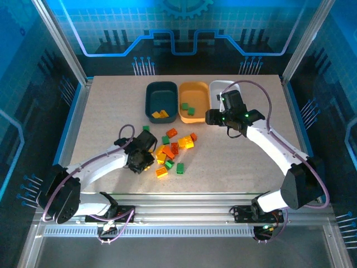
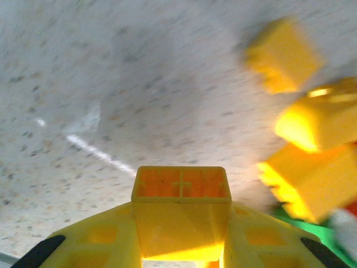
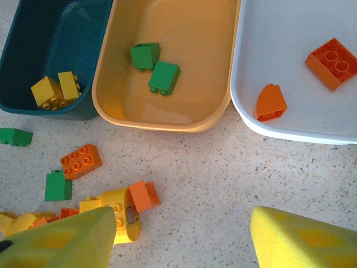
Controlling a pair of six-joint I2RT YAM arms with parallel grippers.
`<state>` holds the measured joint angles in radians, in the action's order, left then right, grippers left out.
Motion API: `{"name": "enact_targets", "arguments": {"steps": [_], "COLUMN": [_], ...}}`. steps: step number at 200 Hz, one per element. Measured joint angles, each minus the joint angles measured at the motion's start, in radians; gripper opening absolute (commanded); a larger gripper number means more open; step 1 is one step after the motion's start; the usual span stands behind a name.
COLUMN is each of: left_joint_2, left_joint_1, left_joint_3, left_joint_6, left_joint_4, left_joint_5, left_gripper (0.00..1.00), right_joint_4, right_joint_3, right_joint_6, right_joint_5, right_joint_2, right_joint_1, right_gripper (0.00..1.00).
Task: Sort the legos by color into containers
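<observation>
My left gripper (image 1: 144,159) is down at the left side of the loose legos (image 1: 174,149) in the middle of the table. It is shut on a yellow brick (image 2: 181,192), whose hollow underside faces the left wrist camera. More yellow bricks (image 2: 312,167) lie just to its right. My right gripper (image 1: 223,115) hangs open over the table in front of the containers, with bare table between its fingers (image 3: 61,240). The dark teal tray (image 3: 50,33) holds two yellow bricks (image 3: 56,89). The orange-yellow tray (image 3: 184,28) holds two green bricks (image 3: 156,67). The white tray (image 3: 290,39) holds two orange bricks (image 3: 332,61).
The three trays stand side by side at the back middle of the table (image 1: 106,111). Loose green (image 3: 58,185), orange (image 3: 81,161) and yellow (image 3: 120,215) bricks lie below the trays. An aluminium rail (image 1: 178,215) runs along the near edge, and frame posts (image 1: 61,42) flank the table.
</observation>
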<state>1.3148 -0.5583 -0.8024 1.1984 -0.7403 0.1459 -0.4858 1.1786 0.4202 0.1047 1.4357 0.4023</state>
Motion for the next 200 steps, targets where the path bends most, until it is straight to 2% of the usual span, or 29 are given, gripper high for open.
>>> {"name": "enact_targets", "arguments": {"steps": [35, 65, 126, 156, 174, 200], "left_joint_2": [0.128, 0.350, 0.808, 0.941, 0.980, 0.986], "left_joint_1": [0.116, 0.200, 0.235, 0.256, 0.267, 0.275], "left_joint_3": [-0.252, -0.525, -1.025, -1.154, -1.197, -1.228], "left_joint_6": [-0.138, -0.267, -0.447, -0.479, -0.494, -0.529], "left_joint_4": [0.002, 0.031, 0.034, 0.021, 0.002, -0.014], "left_joint_5": [-0.005, -0.039, -0.095, -0.106, -0.117, -0.131], "left_gripper": [0.31, 0.30, 0.32, 0.40, 0.59, 0.80], "right_joint_4": [0.000, -0.003, -0.029, -0.030, -0.030, -0.030], "right_joint_3": [-0.017, -0.054, -0.127, -0.135, -0.135, -0.135], "right_joint_6": [0.000, 0.001, 0.004, 0.009, 0.016, 0.028], "right_joint_5": [0.000, -0.001, -0.003, -0.008, -0.011, -0.009], "right_joint_2": [-0.005, -0.011, -0.060, -0.064, -0.064, -0.064], "right_joint_1": [-0.010, -0.011, -0.011, -0.011, -0.010, 0.009], "right_gripper": [0.66, 0.66, 0.66, 0.67, 0.67, 0.68]}}
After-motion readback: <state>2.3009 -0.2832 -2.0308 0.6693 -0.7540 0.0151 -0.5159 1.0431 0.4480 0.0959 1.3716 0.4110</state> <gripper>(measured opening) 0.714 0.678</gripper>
